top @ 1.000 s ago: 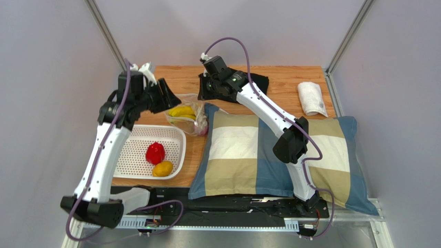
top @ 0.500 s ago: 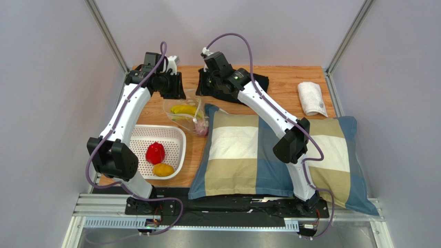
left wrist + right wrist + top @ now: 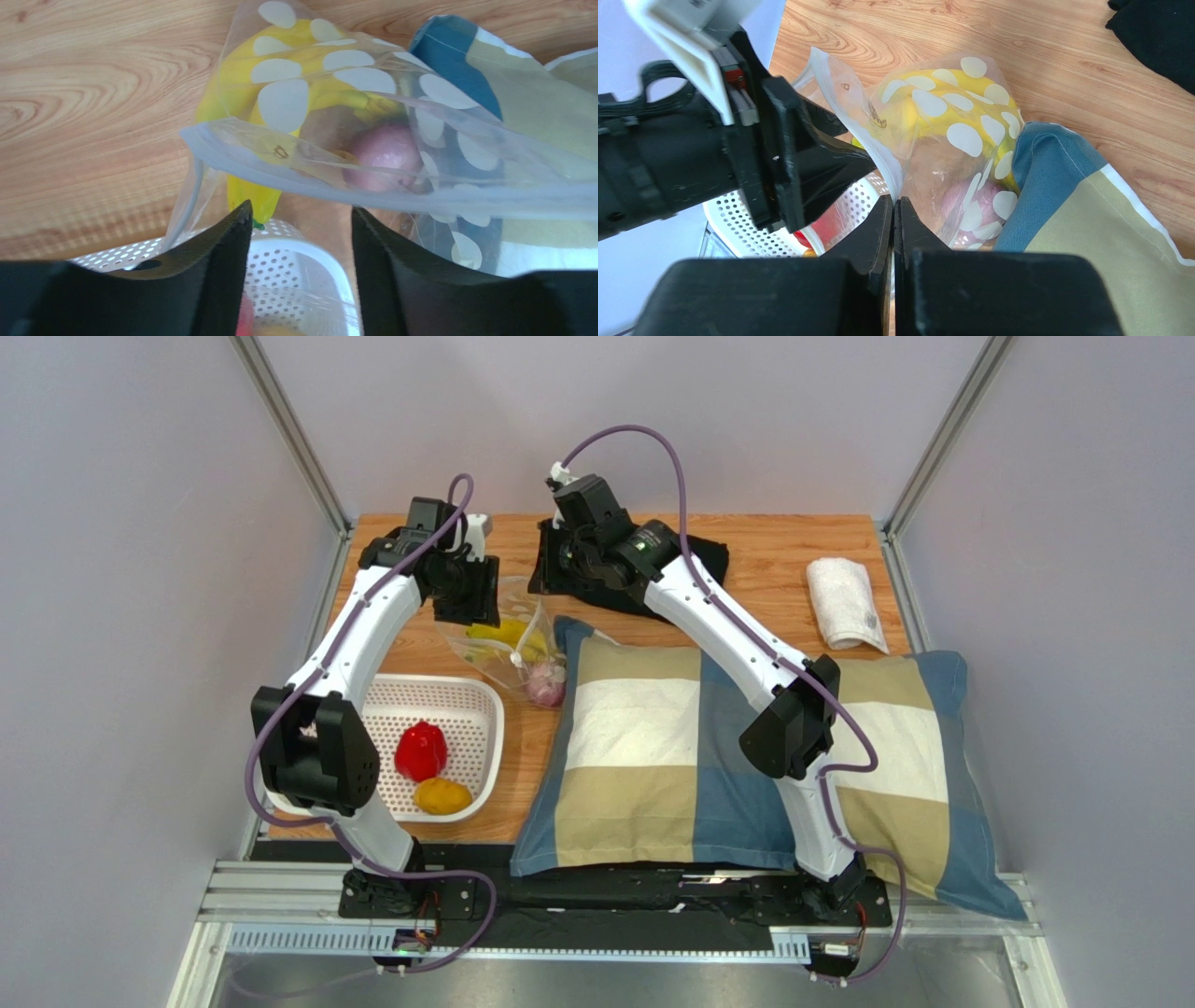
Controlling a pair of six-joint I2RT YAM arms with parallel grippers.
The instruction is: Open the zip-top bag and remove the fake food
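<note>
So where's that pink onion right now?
In the overhead view the onion sits left of centre, inside the zip-top bag, beside the bananas and against the far-left corner of the pillow.

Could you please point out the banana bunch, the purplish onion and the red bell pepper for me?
banana bunch (image 3: 228,98): left wrist view, on its yellow body.
onion (image 3: 384,155): left wrist view, on its rounded middle.
red bell pepper (image 3: 420,751): top view, on its centre.

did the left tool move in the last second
Yes. The left tool shifted right, closer to the black cloth, and is over the zip-top bag.
</note>
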